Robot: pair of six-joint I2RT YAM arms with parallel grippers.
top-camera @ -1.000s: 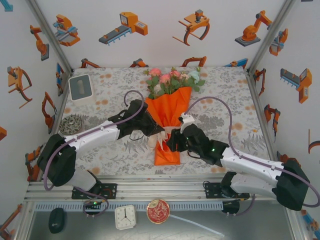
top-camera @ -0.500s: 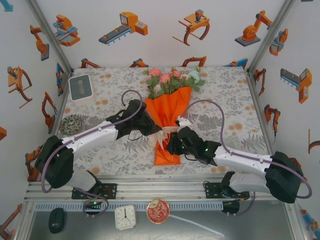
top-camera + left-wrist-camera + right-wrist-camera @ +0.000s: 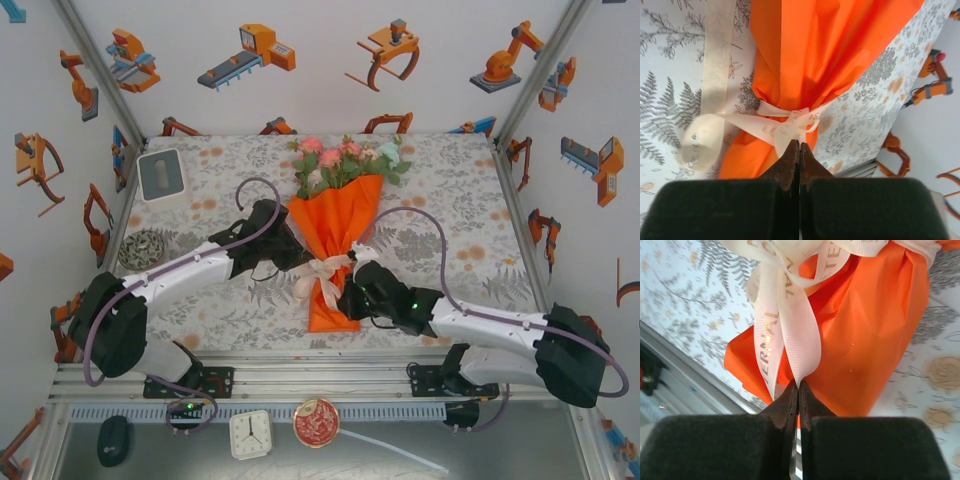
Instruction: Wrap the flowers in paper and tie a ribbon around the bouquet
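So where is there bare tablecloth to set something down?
Free: between the orange paper-wrapped rose bouquet and the right wall; between it and the white square box. Crowded: mid-table, where left gripper and right gripper pinch the cream satin ribbon.

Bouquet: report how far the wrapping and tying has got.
Done: flowers sit wrapped in the orange paper, ribbon circling its neck. In hand: left hand and right hand each pinch a ribbon strand near the knot. Left: probably pulling it tight and letting go.
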